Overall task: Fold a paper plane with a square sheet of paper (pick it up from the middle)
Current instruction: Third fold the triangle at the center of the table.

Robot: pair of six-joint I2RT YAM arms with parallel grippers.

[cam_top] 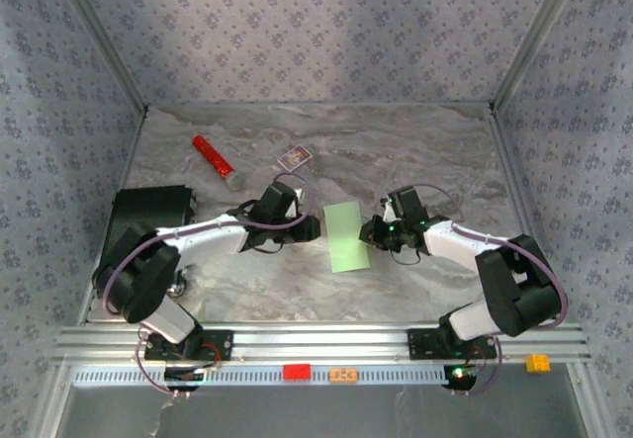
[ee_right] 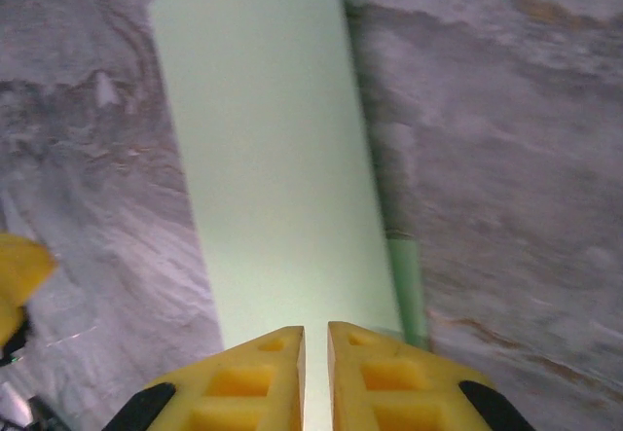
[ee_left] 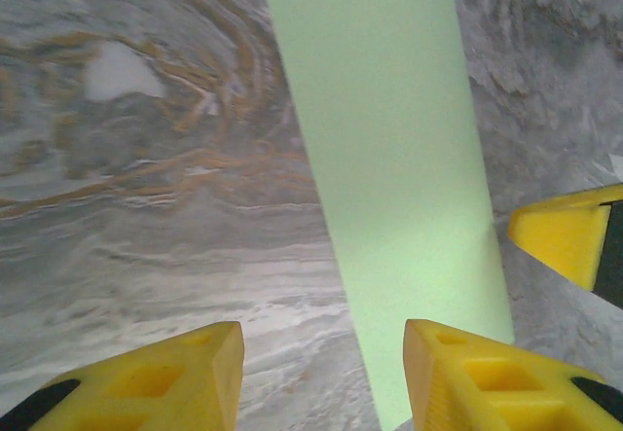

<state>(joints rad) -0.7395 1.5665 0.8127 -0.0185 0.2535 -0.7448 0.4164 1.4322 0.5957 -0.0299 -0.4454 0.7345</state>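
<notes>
The square sheet of paper [cam_top: 346, 235] is pale green and lies in the middle of the table, folded to a narrow rectangle [ee_left: 399, 159]. My left gripper [cam_top: 313, 228] is low at its left edge and open [ee_left: 326, 377]; one yellow finger [ee_left: 458, 373] overlaps the paper and the other rests over bare table. My right gripper [cam_top: 372, 232] meets the paper's right edge. Its jaws [ee_right: 315, 373] are closed to a thin slit on the upper layer [ee_right: 282, 159], which looks slightly lifted. A darker green strip of the lower layer [ee_right: 406, 285] shows beside it.
A red cylinder [cam_top: 213, 161] and a small purple-and-white card box [cam_top: 293, 158] lie at the back left. A black box [cam_top: 148, 216] sits by the left wall. Patterned walls enclose the marbled table [cam_top: 435, 151]. An aluminium rail [cam_top: 326, 344] runs along the front.
</notes>
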